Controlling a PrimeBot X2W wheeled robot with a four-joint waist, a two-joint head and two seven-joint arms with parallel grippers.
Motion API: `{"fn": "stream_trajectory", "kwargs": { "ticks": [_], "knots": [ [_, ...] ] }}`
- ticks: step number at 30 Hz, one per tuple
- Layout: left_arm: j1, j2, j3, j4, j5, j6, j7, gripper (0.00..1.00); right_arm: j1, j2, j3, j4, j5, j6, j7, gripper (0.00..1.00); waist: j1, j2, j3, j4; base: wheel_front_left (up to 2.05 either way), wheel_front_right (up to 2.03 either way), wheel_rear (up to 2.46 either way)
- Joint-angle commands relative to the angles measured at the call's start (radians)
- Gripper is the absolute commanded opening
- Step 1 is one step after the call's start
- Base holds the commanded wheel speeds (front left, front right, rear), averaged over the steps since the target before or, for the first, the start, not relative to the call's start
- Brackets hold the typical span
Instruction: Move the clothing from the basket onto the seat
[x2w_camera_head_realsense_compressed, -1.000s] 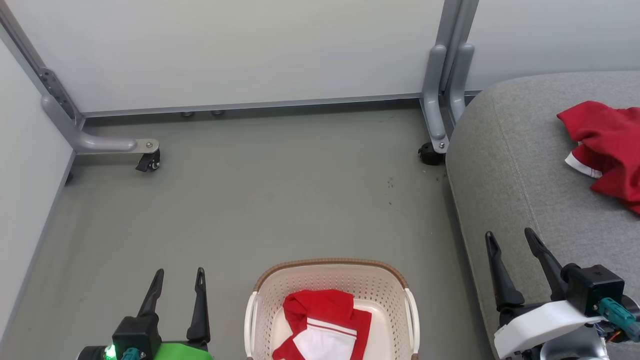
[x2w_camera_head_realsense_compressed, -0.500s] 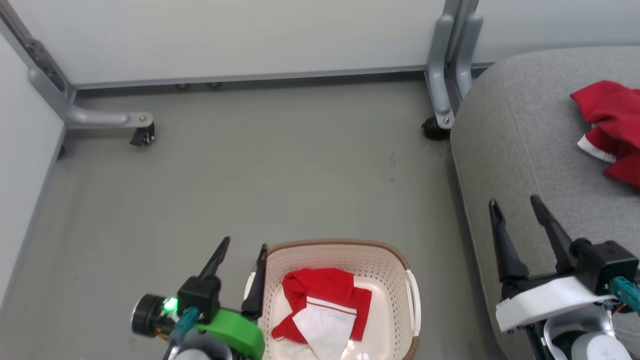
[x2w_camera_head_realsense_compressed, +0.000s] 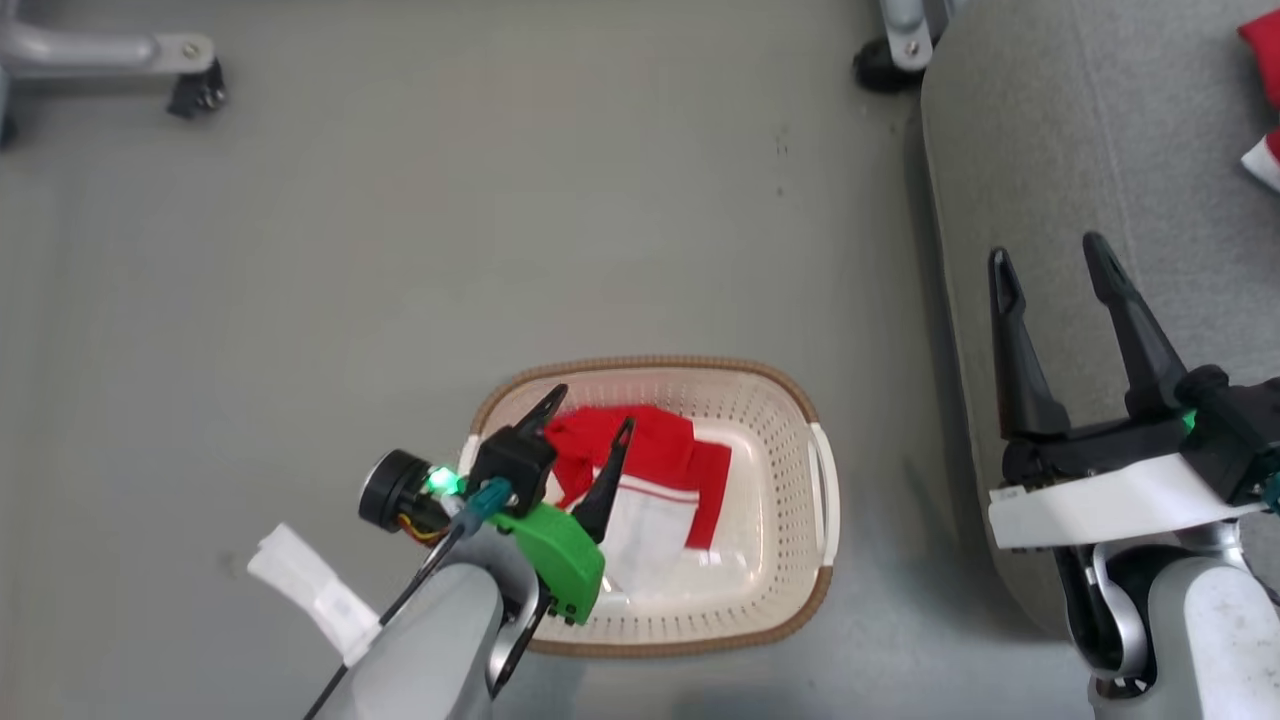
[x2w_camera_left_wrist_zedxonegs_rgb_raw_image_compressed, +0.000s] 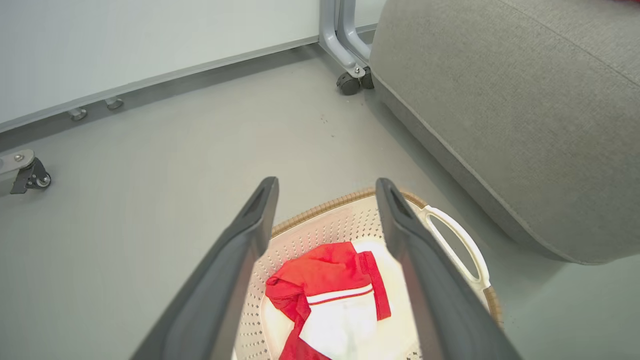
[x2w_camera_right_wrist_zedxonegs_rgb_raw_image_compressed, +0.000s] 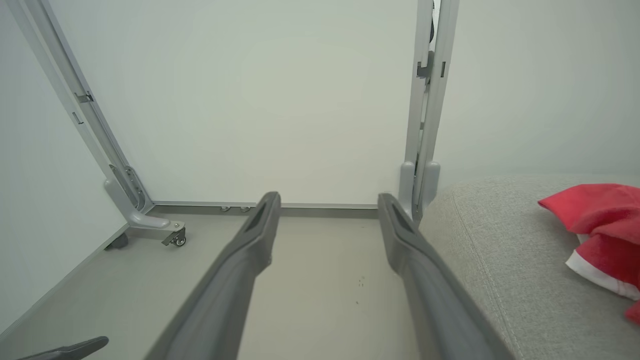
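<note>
Bare grey floor (x2w_camera_head_realsense_compressed: 400, 250) lay open to the left of the basket (x2w_camera_head_realsense_compressed: 650, 362) and beyond it, out to 2 casters (x2w_camera_head_realsense_compressed: 200, 90) on metal frame feet. On the basket's right, a strip of floor separated its rim from the rounded edge of the seat (x2w_camera_head_realsense_compressed: 1050, 130). The left tool (x2w_camera_head_realsense_compressed: 591, 408) hung over the basket's left side, fingers spread and empty, above the red-and-white garment (x2w_camera_head_realsense_compressed: 665, 450) lying inside. The right tool (x2w_camera_head_realsense_compressed: 1046, 250) hovered over the seat's edge, well apart from the basket, fingers spread and holding nothing. There were 1 basket, 1 seat, 2 tools and 2 garments, the second garment (x2w_camera_right_wrist_zedxonegs_rgb_raw_image_compressed: 595, 210) lying on the seat, partly cut off.
</note>
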Motion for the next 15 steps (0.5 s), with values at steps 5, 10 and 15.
{"fn": "stream_trajectory", "kwargs": {
  "ticks": [5,10,15],
  "knots": [
    [-0.129,0.004,-0.088,0.107,-0.088,0.010,0.017,1.00,-0.062,-0.002,0.003,-0.024,-0.014,0.000,-0.025,1.00,0.0000,0.0000,0.240,-0.045,0.00,0.00,0.00],
    [-0.222,0.004,-0.153,0.203,-0.183,0.027,0.040,1.00,-0.098,-0.002,0.015,-0.035,-0.014,0.000,-0.041,1.00,0.0000,0.0000,0.340,-0.070,0.00,0.00,0.00],
    [-0.294,0.004,-0.208,0.277,-0.260,0.039,0.057,1.00,-0.127,-0.002,0.028,-0.037,-0.007,0.000,-0.063,1.00,0.0000,0.0000,0.425,-0.095,0.00,0.00,0.00]
  ]
}}
